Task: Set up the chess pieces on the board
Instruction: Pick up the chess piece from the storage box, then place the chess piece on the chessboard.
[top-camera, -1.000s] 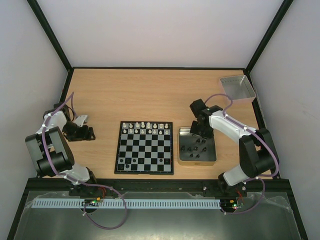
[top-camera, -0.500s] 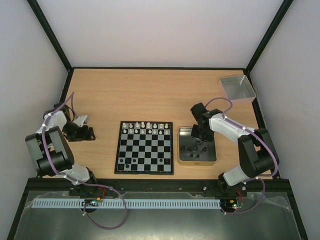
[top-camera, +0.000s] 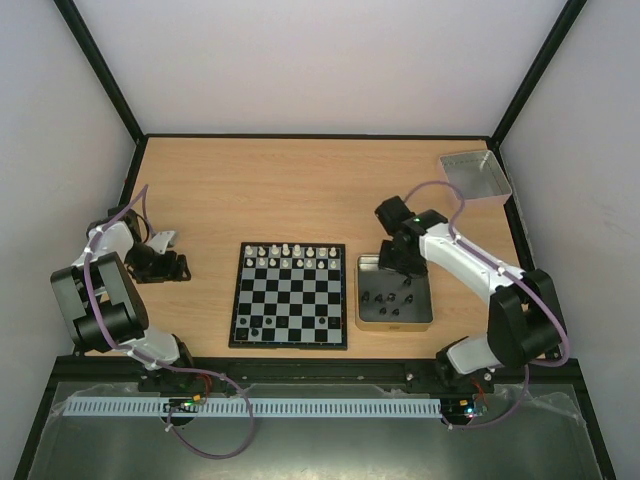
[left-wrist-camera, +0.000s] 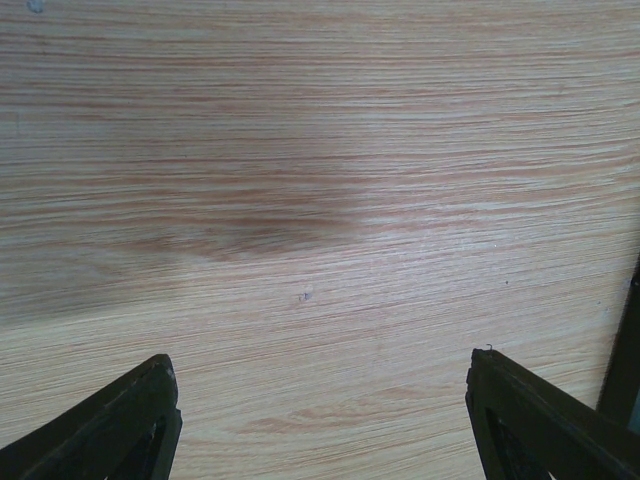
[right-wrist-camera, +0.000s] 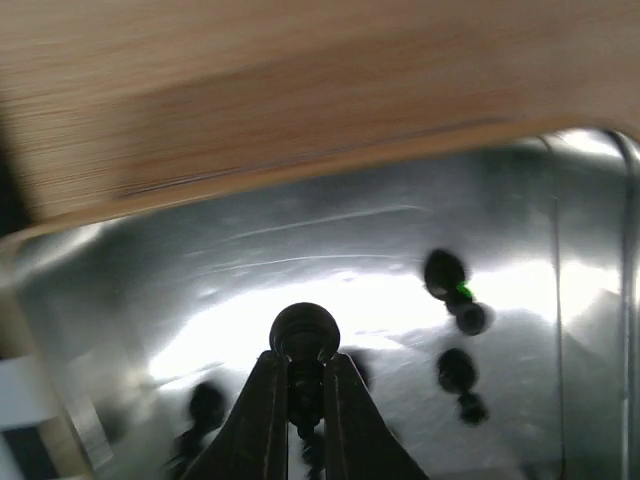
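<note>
The right gripper (right-wrist-camera: 305, 372) is closed on a black chess piece (right-wrist-camera: 305, 332), pinching it just below its round head, inside the metal tin (top-camera: 362, 312) that lies just right of the board (top-camera: 290, 300), and several loose pieces (top-camera: 392, 296), all black, lie in that tin. On the board, white pieces (top-camera: 290, 256) fill the two far rows, and a few black pieces (top-camera: 255, 322) stand near its near left corner. The left gripper (left-wrist-camera: 320, 370) sits well to the left of the board, its jaws wide apart over the bare wooden table (left-wrist-camera: 300, 200), holding nothing
</note>
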